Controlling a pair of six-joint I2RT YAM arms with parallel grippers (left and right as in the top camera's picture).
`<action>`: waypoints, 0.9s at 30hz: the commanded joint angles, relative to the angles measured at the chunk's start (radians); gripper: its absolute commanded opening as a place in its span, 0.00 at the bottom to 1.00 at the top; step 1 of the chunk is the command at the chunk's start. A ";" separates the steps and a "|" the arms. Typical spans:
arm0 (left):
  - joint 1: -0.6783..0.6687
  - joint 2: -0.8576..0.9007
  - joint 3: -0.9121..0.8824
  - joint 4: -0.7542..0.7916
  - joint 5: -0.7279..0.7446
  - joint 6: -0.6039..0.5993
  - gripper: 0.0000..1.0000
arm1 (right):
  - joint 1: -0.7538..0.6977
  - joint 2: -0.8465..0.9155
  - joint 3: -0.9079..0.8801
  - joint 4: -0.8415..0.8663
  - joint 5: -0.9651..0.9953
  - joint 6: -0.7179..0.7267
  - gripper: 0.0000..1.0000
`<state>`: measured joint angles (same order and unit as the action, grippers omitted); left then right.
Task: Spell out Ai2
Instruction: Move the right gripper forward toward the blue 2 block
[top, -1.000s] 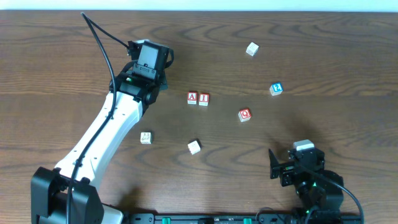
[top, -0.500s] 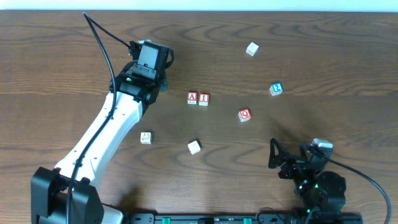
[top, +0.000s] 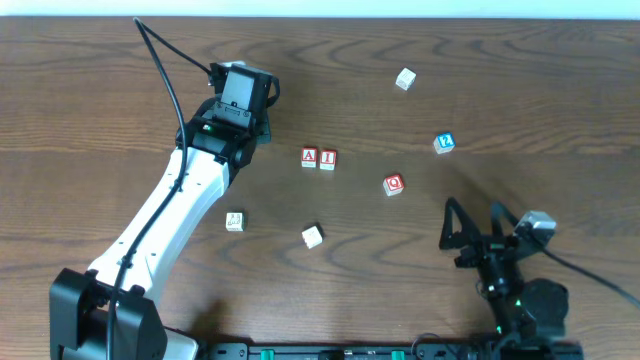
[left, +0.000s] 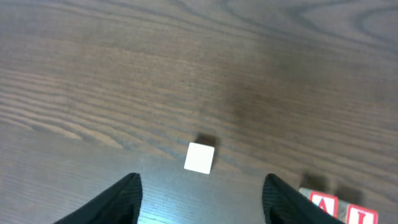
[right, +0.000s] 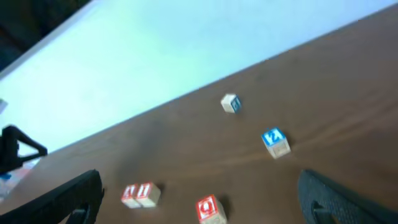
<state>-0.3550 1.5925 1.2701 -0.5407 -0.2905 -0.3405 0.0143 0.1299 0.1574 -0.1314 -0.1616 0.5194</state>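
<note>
**Q:** Left gripper (left: 202, 196) first: what state is it in?

**R:** It hovers at the far left of the cubes, jaws parted, nothing between them. To its right, the A cube (top: 309, 157) and I cube (top: 328, 159) sit side by side, A on the left, so the word reads in order.

**Q:** And further right?

**R:** The Q cube (top: 393, 184) lies nearer and isn't needed. The 2 cube (top: 444, 143) sits well apart from the I, so the word lacks its ending. The right gripper (top: 473, 210), near right, stands wide and empty, probably readying to fetch the 2.
</note>
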 joint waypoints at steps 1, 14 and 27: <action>0.001 -0.017 0.016 0.004 0.005 0.001 0.67 | -0.009 0.153 0.025 0.080 0.001 0.015 0.99; 0.001 -0.016 0.016 0.022 0.029 0.000 0.69 | -0.042 1.050 0.548 0.074 -0.025 -0.344 0.99; 0.002 -0.016 0.016 0.022 0.029 0.000 0.70 | -0.041 1.602 1.061 -0.243 0.009 -0.644 0.99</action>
<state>-0.3550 1.5917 1.2701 -0.5182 -0.2611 -0.3397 -0.0204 1.6737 1.1690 -0.3527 -0.1658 -0.0292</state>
